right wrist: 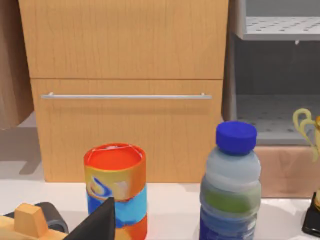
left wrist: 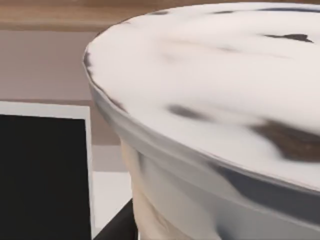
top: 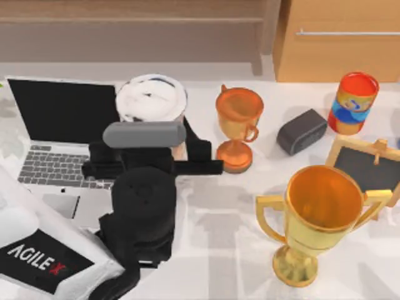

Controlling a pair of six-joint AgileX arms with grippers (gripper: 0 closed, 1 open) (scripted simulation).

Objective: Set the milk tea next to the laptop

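The milk tea (top: pixel 151 99), a cup with a white lid with dark marks and a pale tan body, stands upright just right of the silver laptop's (top: pixel 56 134) black screen. My left gripper (top: pixel 150 164) is shut on the cup, its black fingers on either side of the tan body below the lid. The cup's base is hidden by the gripper. Close up in the left wrist view, the milk tea's lid (left wrist: pixel 215 95) sits beside the laptop screen (left wrist: pixel 40 175). A dark part of my right gripper (right wrist: pixel 97 222) faces a canister.
A small bronze trophy (top: pixel 237 128) stands right of the cup. A dark speaker (top: pixel 302 131), a red, blue and orange canister (top: pixel 353 103), a small blackboard (top: pixel 369 165) and a large gold trophy (top: pixel 322 212) fill the right side. A blue-capped bottle (right wrist: pixel 230 185) stands by the canister.
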